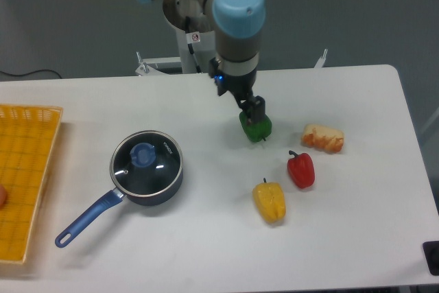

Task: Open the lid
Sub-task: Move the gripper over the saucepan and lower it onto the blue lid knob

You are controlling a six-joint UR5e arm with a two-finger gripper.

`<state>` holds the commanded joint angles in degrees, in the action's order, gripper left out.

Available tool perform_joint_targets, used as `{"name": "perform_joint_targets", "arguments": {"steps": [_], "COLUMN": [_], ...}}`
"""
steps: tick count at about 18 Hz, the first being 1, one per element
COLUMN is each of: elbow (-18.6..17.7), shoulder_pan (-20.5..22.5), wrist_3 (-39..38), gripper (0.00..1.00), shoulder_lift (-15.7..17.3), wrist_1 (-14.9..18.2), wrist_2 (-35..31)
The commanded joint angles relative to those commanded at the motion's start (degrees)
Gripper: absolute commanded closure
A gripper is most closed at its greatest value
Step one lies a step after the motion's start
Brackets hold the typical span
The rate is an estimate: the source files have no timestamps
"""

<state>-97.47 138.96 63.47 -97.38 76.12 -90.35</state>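
The lid [156,167] is a round glass disc with a metal rim and a light blue knob [143,154]. It lies flat on the dark blue saucepan [167,188] at the table's left centre. My gripper [252,110] hangs to the right of the pan, high above a green pepper [256,128] and well apart from the lid. Its dark fingers [256,106] overlap from this angle, so the gap between them does not show. Nothing appears to be held.
The pan's blue handle [88,219] points toward the front left. A yellow basket [24,169] lies at the left edge. A red pepper [300,169], a yellow pepper [269,201] and an orange-white food item [323,138] lie on the right.
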Motion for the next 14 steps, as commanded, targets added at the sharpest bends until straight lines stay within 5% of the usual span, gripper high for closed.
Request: {"name": "perform_joint_targets", "arguments": {"steps": [5, 11, 14], "elbow": [0.1, -0.2, 0.5], "shoulder_pan": [-2.5, -8.5, -9.1], "wrist_3": [-4.6, -25.8, -33.7], "gripper": [0.00, 0.00, 0.00], "shoulder_lift": [-0.8, -5.7, -6.1], "wrist_1": [-0.9, -8.2, -9.1], "wrist_2": [0.4, 0.6, 5.6]}}
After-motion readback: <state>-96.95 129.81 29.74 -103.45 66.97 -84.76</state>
